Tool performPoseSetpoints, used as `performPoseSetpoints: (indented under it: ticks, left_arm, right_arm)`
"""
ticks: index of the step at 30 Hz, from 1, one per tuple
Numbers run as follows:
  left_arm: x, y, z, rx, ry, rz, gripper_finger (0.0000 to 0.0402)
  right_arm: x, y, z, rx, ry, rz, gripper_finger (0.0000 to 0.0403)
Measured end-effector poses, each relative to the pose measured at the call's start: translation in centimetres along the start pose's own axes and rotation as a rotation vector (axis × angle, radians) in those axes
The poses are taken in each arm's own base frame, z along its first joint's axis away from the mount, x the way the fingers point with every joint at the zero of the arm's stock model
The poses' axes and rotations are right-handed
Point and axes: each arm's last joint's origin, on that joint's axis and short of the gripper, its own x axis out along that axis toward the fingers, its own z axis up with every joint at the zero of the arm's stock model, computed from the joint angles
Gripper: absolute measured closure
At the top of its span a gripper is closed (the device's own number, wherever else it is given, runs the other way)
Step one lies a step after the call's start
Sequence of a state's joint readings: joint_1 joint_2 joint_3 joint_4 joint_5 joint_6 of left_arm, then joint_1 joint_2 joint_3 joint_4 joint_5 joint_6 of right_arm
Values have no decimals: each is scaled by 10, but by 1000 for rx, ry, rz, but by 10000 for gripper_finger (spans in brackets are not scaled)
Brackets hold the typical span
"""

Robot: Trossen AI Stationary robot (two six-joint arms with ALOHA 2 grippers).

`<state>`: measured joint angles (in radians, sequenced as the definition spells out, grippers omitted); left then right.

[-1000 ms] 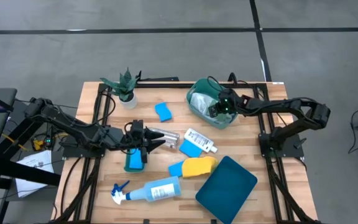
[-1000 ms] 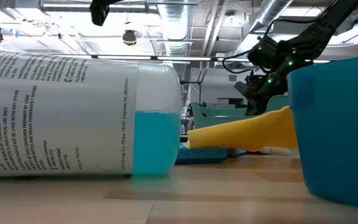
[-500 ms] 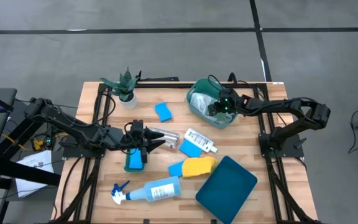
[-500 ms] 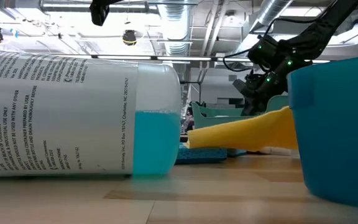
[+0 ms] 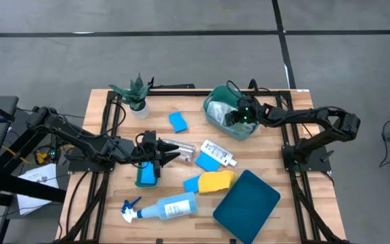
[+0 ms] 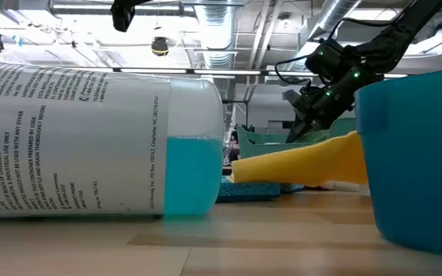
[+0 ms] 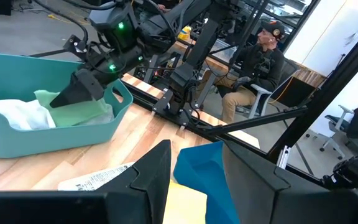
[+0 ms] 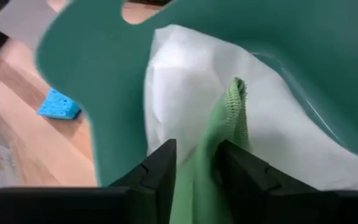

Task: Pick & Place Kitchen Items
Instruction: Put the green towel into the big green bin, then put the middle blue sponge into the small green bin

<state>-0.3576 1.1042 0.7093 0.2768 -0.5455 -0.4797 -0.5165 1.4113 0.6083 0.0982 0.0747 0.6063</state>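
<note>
Right gripper (image 5: 234,120) over teal tub (image 5: 217,98), fingers parted narrowly with green cloth (image 8: 213,146) between them, grip on it not clear; green cloth lying on white cloth (image 8: 179,81) inside tub. Left gripper (image 5: 170,155) high near table centre, away from tub toward the plant side, fingers narrowly apart, clear of crinkled silver cup (image 5: 181,148), holding nothing. Yellow cloth (image 5: 217,181), blue sponges (image 5: 177,122) and spray bottle (image 5: 171,207) on table outside tub.
</note>
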Motion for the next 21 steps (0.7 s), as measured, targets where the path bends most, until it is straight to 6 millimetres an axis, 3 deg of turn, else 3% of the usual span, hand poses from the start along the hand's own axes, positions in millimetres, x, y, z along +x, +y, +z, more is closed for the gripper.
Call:
performPoseSetpoints:
  ticks: [21]
  left_arm:
    - [0, 0, 0, 2, 0, 0, 262]
  right_arm:
    - [-52, 12, 26, -7, -244, 63, 284]
